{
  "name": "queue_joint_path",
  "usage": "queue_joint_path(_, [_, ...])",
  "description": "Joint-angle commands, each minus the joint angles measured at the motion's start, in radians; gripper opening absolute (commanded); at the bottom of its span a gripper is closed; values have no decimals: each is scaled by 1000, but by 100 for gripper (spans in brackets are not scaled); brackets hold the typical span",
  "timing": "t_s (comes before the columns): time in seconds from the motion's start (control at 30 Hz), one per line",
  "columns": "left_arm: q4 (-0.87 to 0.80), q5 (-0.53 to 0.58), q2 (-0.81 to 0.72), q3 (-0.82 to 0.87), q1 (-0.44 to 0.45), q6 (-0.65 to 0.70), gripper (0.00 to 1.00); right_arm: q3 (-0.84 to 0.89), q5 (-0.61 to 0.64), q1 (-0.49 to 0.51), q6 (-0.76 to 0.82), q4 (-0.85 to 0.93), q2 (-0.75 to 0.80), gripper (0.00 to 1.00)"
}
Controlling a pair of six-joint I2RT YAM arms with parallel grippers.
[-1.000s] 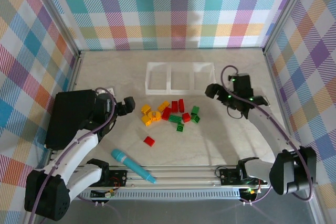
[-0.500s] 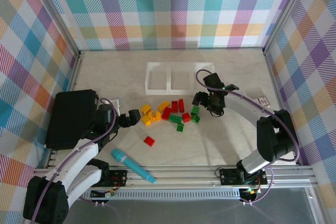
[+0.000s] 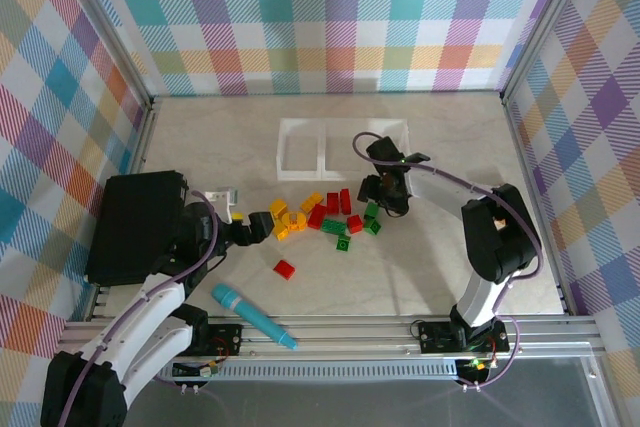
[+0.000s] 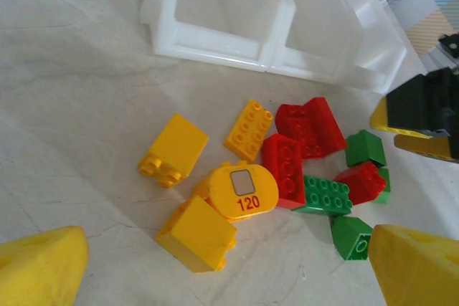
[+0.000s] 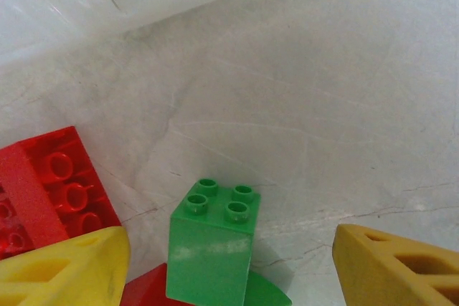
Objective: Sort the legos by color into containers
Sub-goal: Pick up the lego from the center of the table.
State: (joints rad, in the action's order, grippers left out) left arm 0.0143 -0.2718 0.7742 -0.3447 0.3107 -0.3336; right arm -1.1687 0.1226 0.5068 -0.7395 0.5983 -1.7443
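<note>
- Legos (image 3: pixel 325 217) lie heaped on the tabletop (image 3: pixel 450 162), just in front of the white tray (image 3: pixel 300 132): yellows left, reds in the middle, greens right.
- One red brick (image 3: pixel 285 268) lies apart, nearer the arms.
- A rounded yellow piece (image 4: pixel 243 191) bears "120".
- Left tool (image 3: pixel 256 228), fingers wide apart, sits at the heap's yellow side.
- Right tool (image 3: pixel 383 192), fingers apart, hovers above an upright four-stud green brick (image 5: pixel 213 245) with a whitish scuff, not gripping it.

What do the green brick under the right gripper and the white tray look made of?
Green brick: hard moulded plastic, by its crisp studs and soft sheen; a pale scuff marks one side. White tray: probably thin plastic, slightly translucent, with glossy rims catching the light.
</note>
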Motion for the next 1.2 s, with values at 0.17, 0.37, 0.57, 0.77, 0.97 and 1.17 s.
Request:
queue_joint_path(0.17, [-17, 30, -44, -26, 54, -96, 100, -22, 15, 22, -1, 9, -42, 66])
queue_joint_path(0.37, [-149, 83, -54, -130, 134, -129, 100, -25, 23, 36, -6, 4, -61, 63])
queue_joint_path(0.57, [-343, 155, -43, -258, 219, -118, 99, -23, 32, 42, -3, -1, -72, 58])
queue_joint_path(0.77, [-529, 196, -38, -352, 286, -69, 99, -13, 51, 45, 5, -11, -69, 51])
queue_joint_path(0.97, [-583, 190, -67, -363, 307, -73, 100, -13, 38, 45, 33, -23, -63, 42])
queue_joint_path(1.17, [-621, 187, -74, -391, 309, -69, 100, -9, 47, 47, 57, -20, -14, 37])
